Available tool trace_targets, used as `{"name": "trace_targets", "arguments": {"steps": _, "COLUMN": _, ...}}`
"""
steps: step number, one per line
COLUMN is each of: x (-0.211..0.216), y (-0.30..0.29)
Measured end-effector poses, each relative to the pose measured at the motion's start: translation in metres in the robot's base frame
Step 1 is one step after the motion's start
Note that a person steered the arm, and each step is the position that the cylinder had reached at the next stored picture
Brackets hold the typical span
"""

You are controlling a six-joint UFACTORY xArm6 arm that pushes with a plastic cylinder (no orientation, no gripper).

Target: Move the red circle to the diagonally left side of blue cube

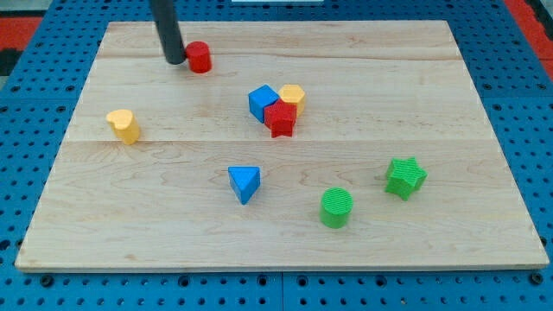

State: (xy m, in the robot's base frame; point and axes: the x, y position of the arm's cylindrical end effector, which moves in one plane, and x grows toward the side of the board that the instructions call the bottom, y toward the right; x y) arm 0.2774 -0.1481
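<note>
The red circle (pixel 200 57) stands near the view's top left of the wooden board (pixel 432 104). My tip (pixel 174 60) is just left of it, close to touching or touching its left side. The blue cube (pixel 263 102) sits near the board's middle, to the lower right of the red circle. A red star (pixel 281 119) presses against the cube's lower right, and a yellow block (pixel 293 95) sits against its right.
A yellow heart-like block (pixel 124 126) is at the left. A blue triangle (pixel 244 183) lies below the middle. A green cylinder (pixel 337 207) and a green star (pixel 404 177) sit at the lower right. Blue pegboard surrounds the board.
</note>
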Motion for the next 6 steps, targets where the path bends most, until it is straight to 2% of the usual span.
{"name": "trace_targets", "arguments": {"steps": 1, "x": -0.006, "y": -0.017}}
{"name": "trace_targets", "arguments": {"steps": 2, "x": -0.007, "y": 0.007}}
{"name": "trace_targets", "arguments": {"steps": 3, "x": -0.031, "y": 0.002}}
{"name": "trace_targets", "arguments": {"steps": 4, "x": -0.002, "y": 0.071}}
{"name": "trace_targets", "arguments": {"steps": 5, "x": 0.015, "y": 0.075}}
{"name": "trace_targets", "arguments": {"steps": 6, "x": 0.05, "y": 0.08}}
